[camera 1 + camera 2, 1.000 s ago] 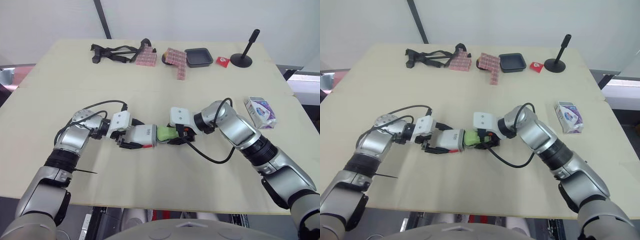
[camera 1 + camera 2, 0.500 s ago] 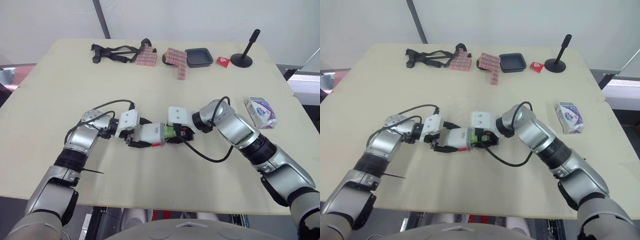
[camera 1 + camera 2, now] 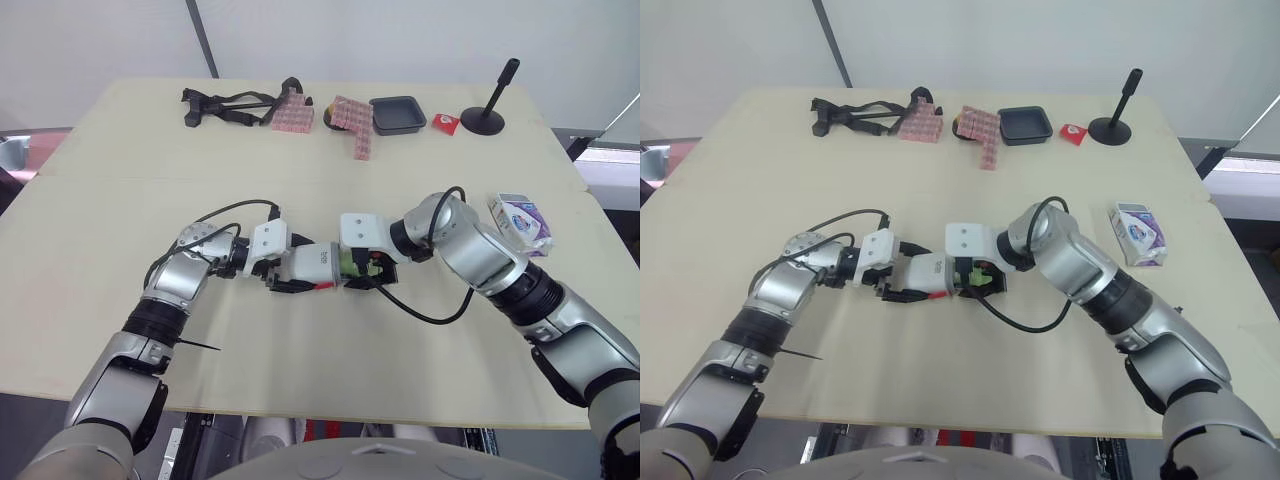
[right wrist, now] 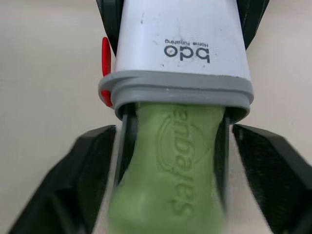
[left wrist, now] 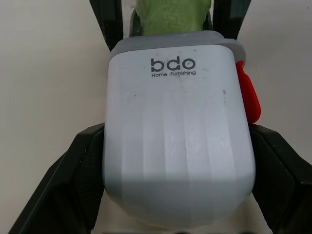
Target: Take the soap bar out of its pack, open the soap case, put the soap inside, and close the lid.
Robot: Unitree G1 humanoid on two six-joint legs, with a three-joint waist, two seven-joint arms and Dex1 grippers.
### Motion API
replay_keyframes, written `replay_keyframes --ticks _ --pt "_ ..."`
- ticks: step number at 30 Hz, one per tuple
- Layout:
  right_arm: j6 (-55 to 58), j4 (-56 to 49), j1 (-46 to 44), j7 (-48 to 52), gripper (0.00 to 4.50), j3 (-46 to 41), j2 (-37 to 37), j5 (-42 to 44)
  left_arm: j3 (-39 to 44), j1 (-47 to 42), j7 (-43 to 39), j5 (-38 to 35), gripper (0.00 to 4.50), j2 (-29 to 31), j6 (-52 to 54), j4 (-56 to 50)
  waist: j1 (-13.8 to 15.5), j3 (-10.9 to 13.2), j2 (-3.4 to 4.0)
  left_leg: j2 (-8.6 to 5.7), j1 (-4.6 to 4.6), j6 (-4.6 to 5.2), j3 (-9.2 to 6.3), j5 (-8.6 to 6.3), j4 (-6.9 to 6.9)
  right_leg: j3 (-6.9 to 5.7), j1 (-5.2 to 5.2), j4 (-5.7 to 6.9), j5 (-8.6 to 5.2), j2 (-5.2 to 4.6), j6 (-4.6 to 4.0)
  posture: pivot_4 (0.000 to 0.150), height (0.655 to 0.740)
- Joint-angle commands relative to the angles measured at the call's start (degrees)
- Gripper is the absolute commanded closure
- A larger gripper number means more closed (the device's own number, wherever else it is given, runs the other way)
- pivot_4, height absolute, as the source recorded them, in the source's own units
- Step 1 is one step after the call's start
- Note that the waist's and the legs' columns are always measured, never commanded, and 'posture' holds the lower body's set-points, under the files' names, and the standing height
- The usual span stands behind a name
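Clamping the white soap case (image 3: 314, 263) by its two long sides with the left hand (image 3: 292, 272), black fingers (image 5: 80, 161) pressed flush against the shell. Sitting just below the middle of the head-camera frame, low over the pale surface (image 3: 320, 370); hard to tell whether touching it. Showing a grey rim (image 4: 178, 90) around the open mouth and a red latch (image 5: 248, 95) on one side, with "bdo Home Furnishing" printed on the lid face. Pointing that mouth rightward in the frame, straight at the right hand (image 3: 370, 270).

Taking in the green soap bar (image 4: 170, 161) only partway: one end past the grey rim and inside, the embossed rest sticking out between the right hand's fingers (image 4: 85, 175). With those fingers set wider than the bar and a gap on each side: apart, not pinching.

Sharing the surface with a white-and-purple box (image 3: 520, 222) near the right edge of the frame, well apart from both hands. Along the top of the frame, from left to right: a black strap bundle (image 3: 225, 105), pink patterned blocks (image 3: 352, 120), a black tray (image 3: 397, 113), a small red packet (image 3: 446, 122) and a black stand (image 3: 488, 112).
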Motion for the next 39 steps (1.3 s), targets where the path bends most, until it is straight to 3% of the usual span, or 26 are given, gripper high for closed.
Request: replay_keyframes --ticks 1,12,16,20,30,39 --pt "0.70 -3.18 -0.43 0.57 0.03 -2.30 -1.09 1.57 0.00 -0.17 -0.07 -0.63 1.01 0.19 -0.57 -1.53 0.00 0.00 0.00 0.00 0.00 0.00 0.00 0.00 0.00 0.00 0.00 0.00 0.00 0.00 0.00 0.150 0.7400" --pt "0.57 -4.97 4.16 -1.23 0.03 -11.10 -5.10 6.85 -0.27 -0.61 -1.04 -0.15 1.01 0.67 -0.94 -0.74 0.30 0.00 0.00 -0.01 -0.02 0.00 0.02 0.00 0.02 0.09 0.00 0.03 0.00 0.01 0.00 0.150 0.7400" --pt "-1.00 -2.70 7.44 -2.73 0.03 -16.34 -10.71 6.57 -0.37 -0.69 -1.29 0.04 1.01 0.91 -1.17 -0.49 1.02 0.00 0.00 -0.02 -0.05 0.00 0.02 0.00 0.05 0.13 0.00 0.01 0.00 0.00 0.00 0.150 0.7400" --pt "-2.87 -1.35 9.98 -2.26 1.11 -18.89 -15.31 6.96 -0.37 -0.79 -1.55 0.09 1.01 1.08 -1.29 -0.28 1.36 0.00 0.00 -0.02 -0.04 0.00 0.03 0.00 0.05 0.17 0.01 0.01 0.00 0.03 0.00 0.150 0.7400" --pt "-3.25 -3.20 15.64 -1.33 4.47 -18.03 -18.92 7.37 -0.40 -1.38 -1.89 0.54 1.01 1.16 -1.55 0.38 1.54 0.00 0.00 0.01 -0.06 0.00 0.04 0.00 0.06 0.23 0.00 0.01 0.00 0.07 0.01 0.150 0.7400" --pt "-8.16 -1.95 18.45 -3.10 4.49 -14.32 -16.89 4.71 -0.69 -1.88 -1.89 0.60 1.01 1.04 -1.79 0.76 1.36 0.00 0.00 0.01 -0.04 0.00 0.04 0.00 0.07 0.24 0.01 0.01 0.00 0.07 0.00 0.150 0.7400"
